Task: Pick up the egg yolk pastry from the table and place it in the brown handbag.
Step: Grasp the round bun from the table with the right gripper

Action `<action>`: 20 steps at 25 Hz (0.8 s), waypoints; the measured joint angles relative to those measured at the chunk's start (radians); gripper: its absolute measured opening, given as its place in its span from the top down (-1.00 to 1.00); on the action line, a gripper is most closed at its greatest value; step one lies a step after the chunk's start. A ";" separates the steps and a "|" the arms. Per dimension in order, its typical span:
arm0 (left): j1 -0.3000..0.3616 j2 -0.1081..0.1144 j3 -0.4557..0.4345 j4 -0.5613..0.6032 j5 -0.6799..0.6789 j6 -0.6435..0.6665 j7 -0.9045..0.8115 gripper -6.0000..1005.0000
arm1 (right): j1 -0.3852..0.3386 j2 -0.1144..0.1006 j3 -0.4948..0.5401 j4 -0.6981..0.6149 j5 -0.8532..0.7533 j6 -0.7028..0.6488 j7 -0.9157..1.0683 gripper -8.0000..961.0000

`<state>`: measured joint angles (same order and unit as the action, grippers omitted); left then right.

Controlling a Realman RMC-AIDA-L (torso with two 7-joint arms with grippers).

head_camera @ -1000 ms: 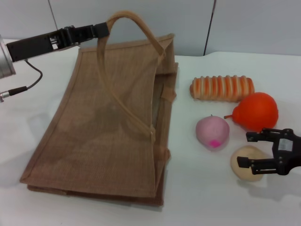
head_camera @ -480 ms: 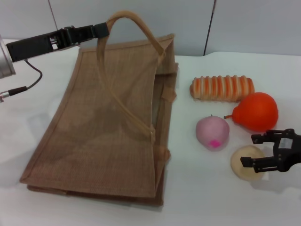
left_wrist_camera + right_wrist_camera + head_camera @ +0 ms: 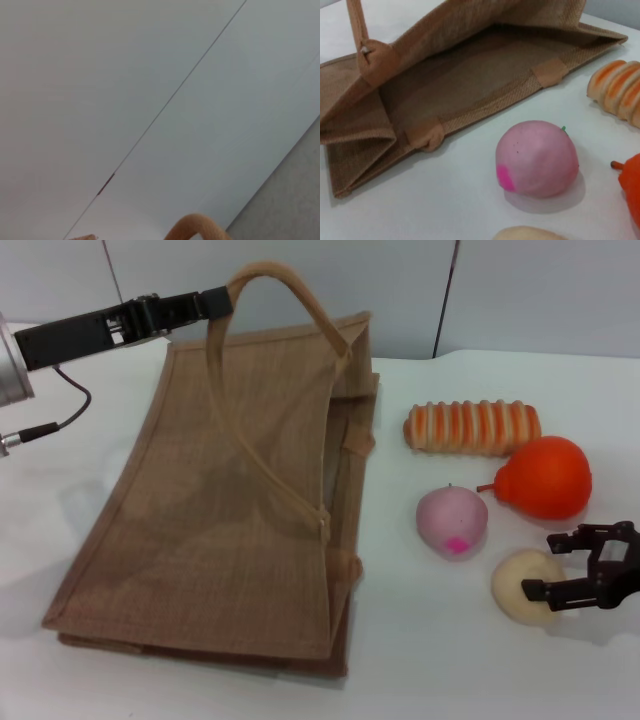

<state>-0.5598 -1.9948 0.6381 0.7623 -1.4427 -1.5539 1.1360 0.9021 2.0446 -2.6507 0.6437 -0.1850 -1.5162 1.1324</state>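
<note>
Egg yolk pastry [image 3: 523,583], pale and round, sits on the white table [image 3: 430,660] at the robot's near right, just below the pink peach-like ball [image 3: 452,521]; the right gripper [image 3: 580,570] is down at its right side, black fingers spread apart with one tip over the pastry's middle and the other just past its far edge, nothing yet clamped between them. An orange pear-shaped fruit [image 3: 545,477] lies just behind the gripper, and a striped bread roll [image 3: 473,427] lies farther back, near the wall. The brown handbag [image 3: 230,510] takes up the middle of the table, lying on its side with its mouth turned toward the food (the right wrist view looks straight into the open bag [image 3: 470,75], with the pink ball [image 3: 536,158] in front of it and the top of the pastry [image 3: 530,233] just showing); one looped handle [image 3: 262,285] is raised off the table; the left gripper [image 3: 215,302] is at that handle's top, fingers apparently closed on the strap, arm reaching in from the far left.
</note>
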 joint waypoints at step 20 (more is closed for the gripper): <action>0.002 -0.001 -0.002 -0.002 0.001 0.001 0.001 0.77 | 0.008 0.001 0.032 -0.004 -0.037 -0.041 -0.020 -0.67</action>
<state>-0.5581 -1.9957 0.6363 0.7608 -1.4419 -1.5529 1.1367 0.9100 2.0458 -2.6191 0.6401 -0.2220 -1.5570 1.1125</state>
